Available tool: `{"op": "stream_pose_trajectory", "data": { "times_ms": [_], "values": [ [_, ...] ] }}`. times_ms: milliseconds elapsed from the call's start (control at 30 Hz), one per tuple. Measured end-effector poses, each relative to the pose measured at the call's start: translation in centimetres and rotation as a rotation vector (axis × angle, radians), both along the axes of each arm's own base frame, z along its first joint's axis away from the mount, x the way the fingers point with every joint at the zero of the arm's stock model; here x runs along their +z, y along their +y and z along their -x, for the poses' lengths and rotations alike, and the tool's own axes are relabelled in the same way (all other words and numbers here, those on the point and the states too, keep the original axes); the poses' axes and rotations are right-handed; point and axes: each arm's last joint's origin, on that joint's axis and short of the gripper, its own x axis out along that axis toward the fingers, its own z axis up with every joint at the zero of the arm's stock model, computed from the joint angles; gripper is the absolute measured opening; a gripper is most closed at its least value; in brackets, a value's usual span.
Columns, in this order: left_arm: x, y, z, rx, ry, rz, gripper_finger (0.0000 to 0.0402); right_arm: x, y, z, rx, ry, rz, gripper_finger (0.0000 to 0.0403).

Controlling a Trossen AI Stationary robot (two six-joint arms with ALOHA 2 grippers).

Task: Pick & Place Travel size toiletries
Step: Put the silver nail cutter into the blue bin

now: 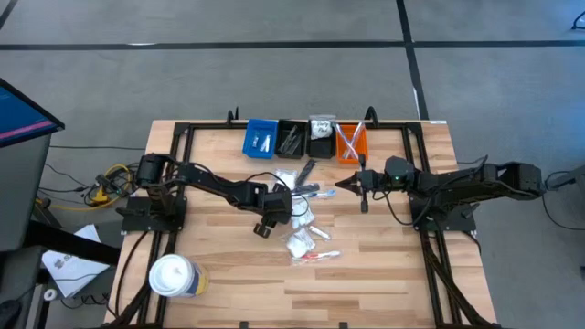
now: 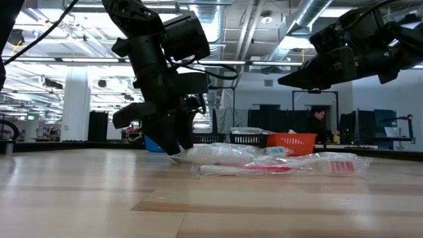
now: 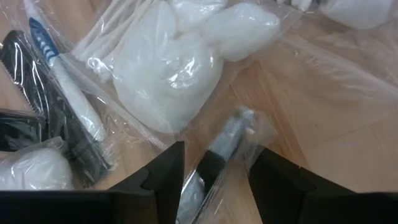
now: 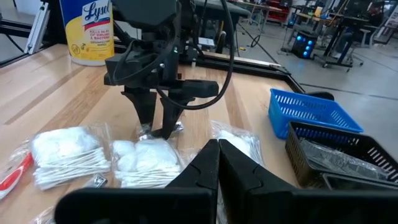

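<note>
Left gripper [image 3: 211, 171] is straddling a wrapped tube [image 3: 217, 158] (fingers apart, not yet clamping); right gripper [image 4: 217, 152] is hovering closed, empty.

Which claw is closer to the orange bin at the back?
The right claw, just in front of the orange bin. The left claw is much farther away, down among the packets.

The bins are blue [image 1: 260, 138], black [image 1: 292, 139] and orange [image 1: 351, 142]. The table [image 1: 366, 265] is light wood. The tub [image 4: 87, 28] is white with a yellow label. One toothbrush [image 3: 62, 71] is blue and white.
</note>
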Motion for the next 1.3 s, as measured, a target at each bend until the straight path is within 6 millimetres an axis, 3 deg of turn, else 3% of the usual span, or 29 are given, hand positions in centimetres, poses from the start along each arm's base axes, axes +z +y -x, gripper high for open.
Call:
{"op": "stream_pose_trajectory", "data": {
  "times_ms": [333, 467, 633, 767, 1067, 1167, 1300],
  "values": [
    [-0.1, 0.8, 0.0, 0.08, -0.006, 0.038, 0.0158, 0.0, 0.0, 0.0, 0.001, 0.004, 0.001, 0.0],
    [-0.2, 0.8, 0.0, 0.136, -0.01, 0.079, 0.0116, 0.0, 0.0, 0.0, 0.001, 0.003, 0.001, 0.0],
    [-0.2, 0.7, 0.0, 0.243, -0.022, 0.135, 0.0022, -0.1, 0.1, 0.0, 0.002, 0.006, -0.002, 0.0],
    [0.5, 0.9, 0.1, 0.382, -0.063, 0.154, 0.0018, -0.1, 0.1, 0.0, 0.003, 0.014, -0.004, 0.0],
    [8.0, 3.5, 1.9, 0.702, -0.369, 0.131, 0.0014, -0.2, 0.1, 0.0, 0.003, 0.02, -0.006, 0.0],
    [10.4, 5.5, 3.0, 0.853, -0.499, 0.042, 0.0014, -0.2, 0.1, 0.0, 0.004, 0.025, -0.007, 0.0],
    [12.2, 9.6, 4.7, 1.06, -0.608, 0.001, 0.0014, -0.2, 0.1, 0.0, 0.001, 0.023, -0.02, 0.0]
  ]
}}
